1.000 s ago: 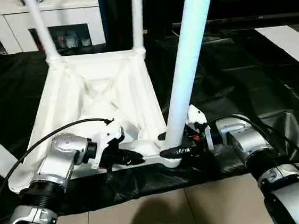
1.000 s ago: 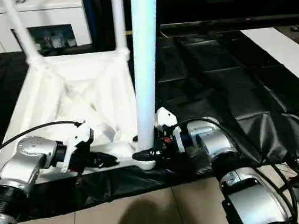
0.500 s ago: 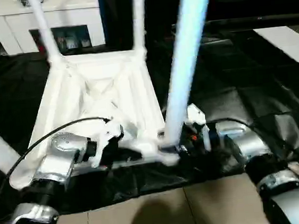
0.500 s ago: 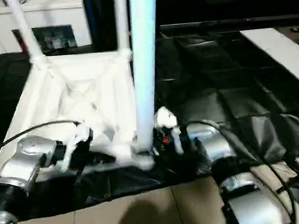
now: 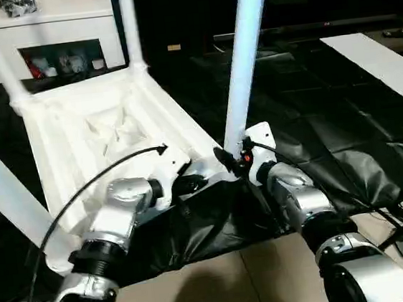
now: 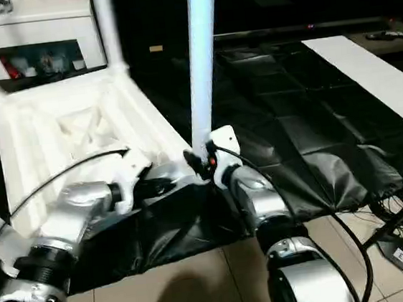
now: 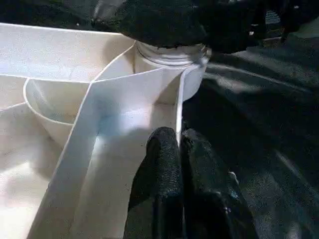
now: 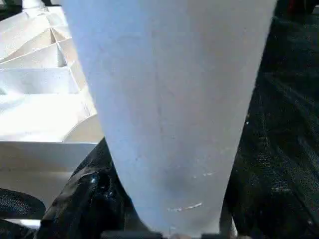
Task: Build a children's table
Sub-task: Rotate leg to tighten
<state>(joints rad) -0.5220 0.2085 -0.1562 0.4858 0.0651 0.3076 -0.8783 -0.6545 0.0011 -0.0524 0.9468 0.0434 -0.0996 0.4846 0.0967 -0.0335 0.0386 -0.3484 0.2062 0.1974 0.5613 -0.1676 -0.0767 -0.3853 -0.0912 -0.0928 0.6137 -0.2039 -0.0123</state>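
The children's table (image 5: 105,125) lies upside down on the black sheet (image 5: 329,130), its ribbed underside facing up from the centre toward ten o'clock, with tube legs standing in its sockets; it looks like light, stiff, smooth moulded plastic, likely to slide or tip if pushed high on a leg. The right gripper (image 5: 233,163) grasps the near leg (image 5: 243,53) just above its corner socket, a sound low hold. The left gripper (image 7: 179,149), at seven o'clock, is clenched, fingertips pinching a thin rib wall beside that socket.
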